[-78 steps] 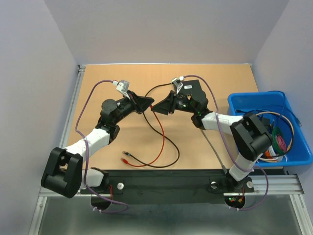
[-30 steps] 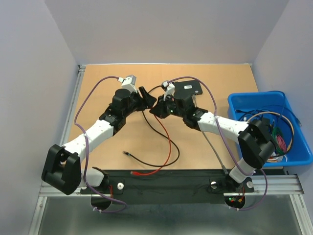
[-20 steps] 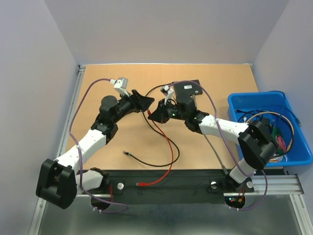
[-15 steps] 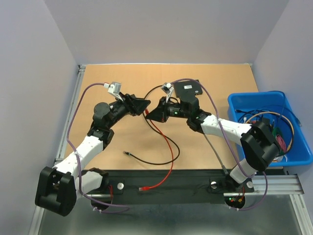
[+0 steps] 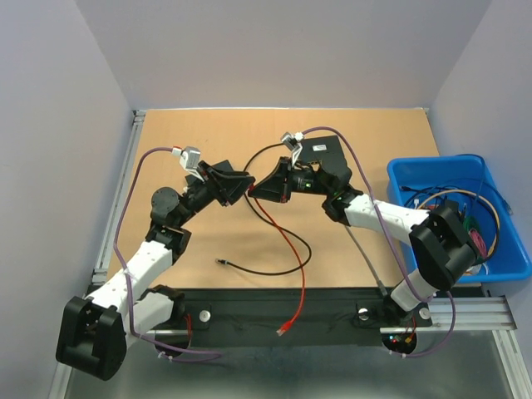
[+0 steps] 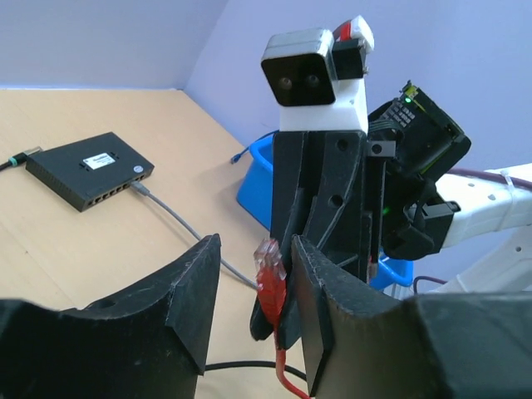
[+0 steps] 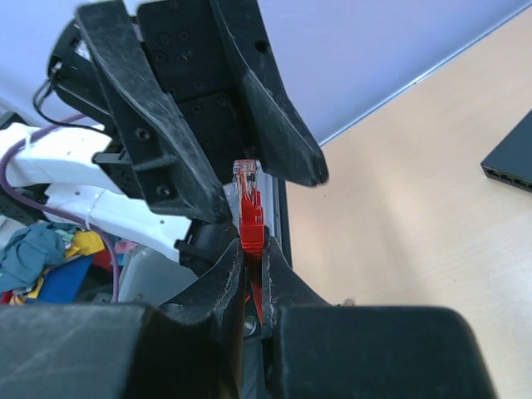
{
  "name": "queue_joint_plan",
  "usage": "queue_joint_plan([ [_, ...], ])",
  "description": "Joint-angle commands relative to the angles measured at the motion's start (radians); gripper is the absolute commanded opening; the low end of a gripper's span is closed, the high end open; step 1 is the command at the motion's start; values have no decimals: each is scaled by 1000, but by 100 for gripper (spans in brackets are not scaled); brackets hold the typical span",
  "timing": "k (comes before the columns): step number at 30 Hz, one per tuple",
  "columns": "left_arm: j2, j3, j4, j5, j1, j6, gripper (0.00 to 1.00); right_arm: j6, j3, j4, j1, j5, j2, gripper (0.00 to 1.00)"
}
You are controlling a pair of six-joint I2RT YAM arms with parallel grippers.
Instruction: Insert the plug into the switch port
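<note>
We see the cable (image 5: pixel 293 266) has slid its loose end onto the near rail (image 5: pixel 341 309). The right gripper (image 7: pixel 252 249) clamps the plug (image 7: pixel 249 204) in mid-air between the left gripper (image 6: pixel 253 259)'s parted jaws, likely for a handover. The switch (image 5: pixel 320 150) lies behind on the table (image 5: pixel 378 133).

Pale lavender walls (image 5: pixel 274 50) enclose a light wooden surface (image 5: pixel 391 133) on three sides under even, soft light. A silver metal rail (image 5: pixel 125 179) runs along its left edge, and a grey panel (image 5: pixel 274 374) lies below the near edge.

Left fingers (image 6: pixel 189 293) stand parted, tip to tip with pinched right fingers (image 7: pixel 218 293)
</note>
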Motion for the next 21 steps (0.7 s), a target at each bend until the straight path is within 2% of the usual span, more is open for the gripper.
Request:
queue_joint_plan([
  [1,-28,-15,63,29,0,-2,49,66,-5,146,-13,-35,8,0],
  [4,-22,-10,63,39,0,-2,41,82,-2,165,-17,-42,18,0],
  [5,-19,-7,63,43,0,-3,33,88,-2,168,-17,-42,22,0],
  [7,-11,-3,62,46,0,-2,25,91,-3,180,-19,-47,22,1],
  [8,-11,-3,60,43,0,-6,17,86,-3,182,-19,-45,22,0],
  [10,-13,2,51,31,0,-5,10,82,-3,180,-17,-45,25,1],
  [11,-13,5,42,26,0,-6,6,79,-8,178,-19,-45,23,8],
  [12,-14,10,30,20,0,-3,0,72,-11,172,-19,-35,20,19],
  [14,-20,26,-19,-3,0,3,0,48,-25,156,-19,-1,12,46],
  [17,-31,59,-130,-64,0,21,0,-47,-3,-31,-19,80,-15,61],
  [21,-37,83,-204,-104,0,23,0,-153,27,-200,-20,178,-61,63],
])
